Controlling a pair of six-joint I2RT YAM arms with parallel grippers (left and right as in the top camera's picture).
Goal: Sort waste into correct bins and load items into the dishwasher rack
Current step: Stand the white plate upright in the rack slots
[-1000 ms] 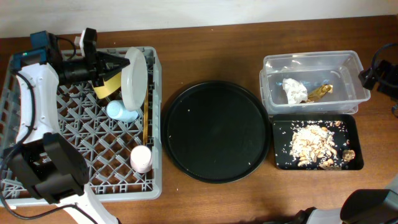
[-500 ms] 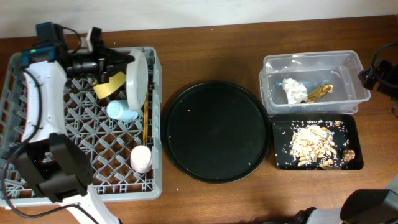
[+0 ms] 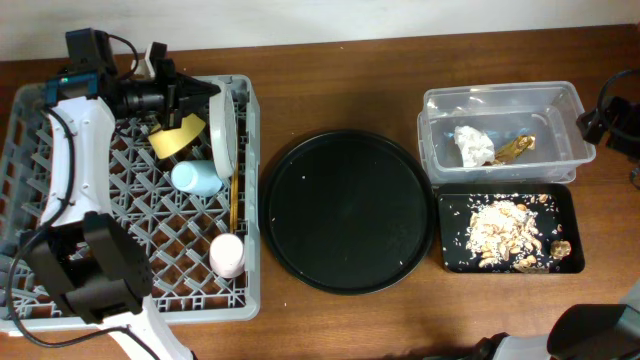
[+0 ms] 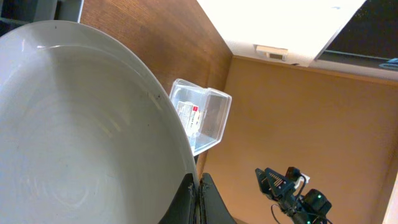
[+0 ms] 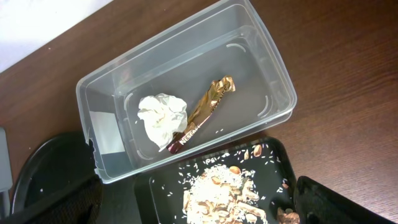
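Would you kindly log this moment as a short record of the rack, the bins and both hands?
rack: plate, yellow bowl, blue cup, pink cup, chopsticks inside
left hand: shut on the plate's rim, plate standing on edge
right hand: open, holding nothing
clear tub: tissue, gold wrapper
black tray: food scraps
round tray: between rack and bins

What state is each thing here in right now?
Plate: on edge in the rack.
Blue cup: lying on its side.
Pink cup: standing on end.
Yellow bowl: tilted.
Tissue: crumpled, in clear tub.
Food scraps: spread in black tray.
Left end effector: shut, at the plate's rim.
Right end effector: open, empty.
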